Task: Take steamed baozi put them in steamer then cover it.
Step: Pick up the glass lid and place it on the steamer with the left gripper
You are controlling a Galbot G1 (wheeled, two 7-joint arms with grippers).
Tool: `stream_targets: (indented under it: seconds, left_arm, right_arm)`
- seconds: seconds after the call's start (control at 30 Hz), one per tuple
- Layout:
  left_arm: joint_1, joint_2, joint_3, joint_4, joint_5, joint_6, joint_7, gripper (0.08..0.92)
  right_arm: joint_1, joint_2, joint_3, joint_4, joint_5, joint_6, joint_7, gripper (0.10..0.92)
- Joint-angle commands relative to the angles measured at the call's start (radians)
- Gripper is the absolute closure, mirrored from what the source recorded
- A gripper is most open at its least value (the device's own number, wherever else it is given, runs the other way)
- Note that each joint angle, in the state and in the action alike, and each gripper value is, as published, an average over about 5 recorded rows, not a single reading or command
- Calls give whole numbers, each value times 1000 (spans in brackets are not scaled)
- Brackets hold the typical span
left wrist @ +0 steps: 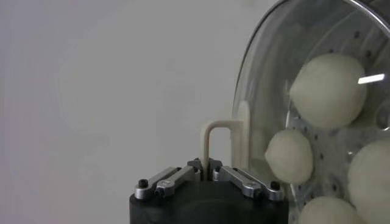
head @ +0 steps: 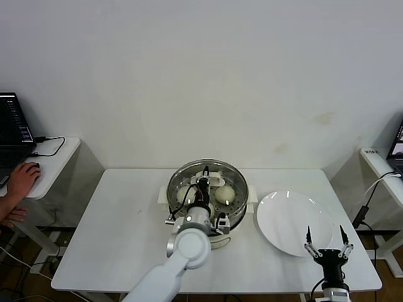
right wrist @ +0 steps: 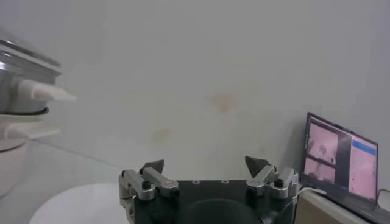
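While no writing is legible (anywhere), left gripper (left wrist: 207, 167) clamps cover (left wrist: 256, 91); right gripper (head: 327, 243) gapes.

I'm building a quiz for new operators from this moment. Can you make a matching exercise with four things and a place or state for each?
Things:
1. left tool
2. right tool
3. baozi
4. white plate

Places or states:
A. lying on the perforated tray inside the steamer, seen through glass
B. open, holding nothing, at the table's near right edge
C. bare, on the table to the right of the steamer
D. shut on the handle of the glass cover

Pairs: 1-D, 2-B, 3-A, 4-C
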Motion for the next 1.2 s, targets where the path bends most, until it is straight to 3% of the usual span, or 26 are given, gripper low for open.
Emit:
stream_targets:
  seconds: [0.03, 0.57, 0.8, 1.0, 1.2]
  left_arm:
    - [8, -23, -2, 22, 17, -2, 3, 865]
    - [29, -47, -22, 26, 10, -6, -27, 853]
    - [70, -17, -26, -64, -5, -5, -38, 678]
    - [190, 55, -42, -221, -55, -15, -66, 505]
    - [351, 166, -101, -419, -270, -75, -183, 331]
  right_arm:
    - [0, -1, -2, -1, 0, 3, -1, 202]
    - [-1, -6, -5, -5, 6, 6, -7, 203]
    - [-1, -7, -7, -5, 5, 8, -8, 203]
    - [-3, -7, -7, -5, 5, 7, -8, 202]
    - [-5, -8, -7, -7, 6, 7, -8, 203]
